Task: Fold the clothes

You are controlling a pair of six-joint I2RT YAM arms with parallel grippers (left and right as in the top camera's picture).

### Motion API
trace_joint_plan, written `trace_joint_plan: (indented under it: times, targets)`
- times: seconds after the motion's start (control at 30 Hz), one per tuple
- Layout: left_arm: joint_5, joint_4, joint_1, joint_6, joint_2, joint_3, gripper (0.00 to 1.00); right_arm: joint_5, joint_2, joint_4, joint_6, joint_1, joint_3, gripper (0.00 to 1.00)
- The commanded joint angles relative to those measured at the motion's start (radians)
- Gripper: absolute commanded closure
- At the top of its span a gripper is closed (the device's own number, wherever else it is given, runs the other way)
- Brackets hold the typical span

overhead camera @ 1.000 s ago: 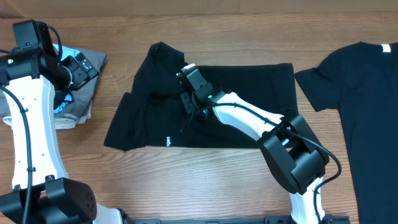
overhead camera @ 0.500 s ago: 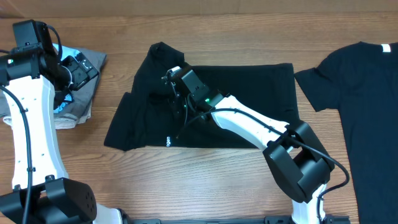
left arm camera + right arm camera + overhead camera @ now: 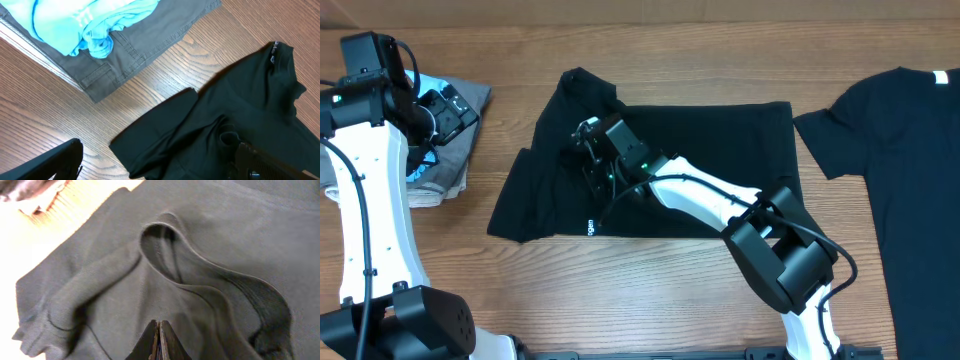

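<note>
A black T-shirt [image 3: 720, 170], partly folded and rumpled on its left side, lies mid-table with small white logo text [image 3: 590, 227] near its front edge. My right gripper [image 3: 588, 150] is shut and rests low over its rumpled left part. In the right wrist view the closed fingertips [image 3: 158, 325] point at a looped fold of the shirt [image 3: 225, 240], and no fabric shows between them. A second black T-shirt [image 3: 910, 170] with a white neck label [image 3: 942, 77] lies flat at the right edge. My left gripper [image 3: 445, 108] is open and empty, hovering at far left [image 3: 160, 165]; the first shirt's left side [image 3: 240, 115] shows below it.
A folded grey garment [image 3: 450, 160] with a light blue one on top lies at the far left under my left arm; both show in the left wrist view, grey [image 3: 150, 35] and blue [image 3: 90, 20]. Bare wooden table [image 3: 650, 290] runs along the front.
My right gripper has slid left across the middle shirt, from its centre to the rumpled left part. The left arm has not moved.
</note>
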State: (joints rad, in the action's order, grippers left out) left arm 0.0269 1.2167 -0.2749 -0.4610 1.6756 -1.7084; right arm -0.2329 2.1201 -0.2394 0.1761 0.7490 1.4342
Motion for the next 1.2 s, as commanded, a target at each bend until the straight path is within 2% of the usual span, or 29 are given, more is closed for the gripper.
trace_joint_plan:
  times: [0.0, 0.47, 0.67, 1.17]
  targets:
    - [0.007, 0.002, 0.0, 0.012, -0.011, -0.015, 0.0, -0.016, 0.036, 0.022, 0.004, 0.014, 0.012, 0.96]
    - [0.007, 0.002, 0.0, 0.012, -0.011, -0.015, 0.0, -0.014, 0.103, 0.116, 0.031, 0.023, 0.012, 0.96]
    - [0.007, 0.002, 0.0, 0.012, -0.011, -0.015, 0.0, 0.069, 0.119, 0.132, 0.044, 0.016, 0.012, 0.96]
    - [0.007, 0.002, 0.0, 0.012, -0.011, -0.015, 0.0, 0.127, 0.119, 0.219, 0.103, -0.042, 0.013, 0.94]
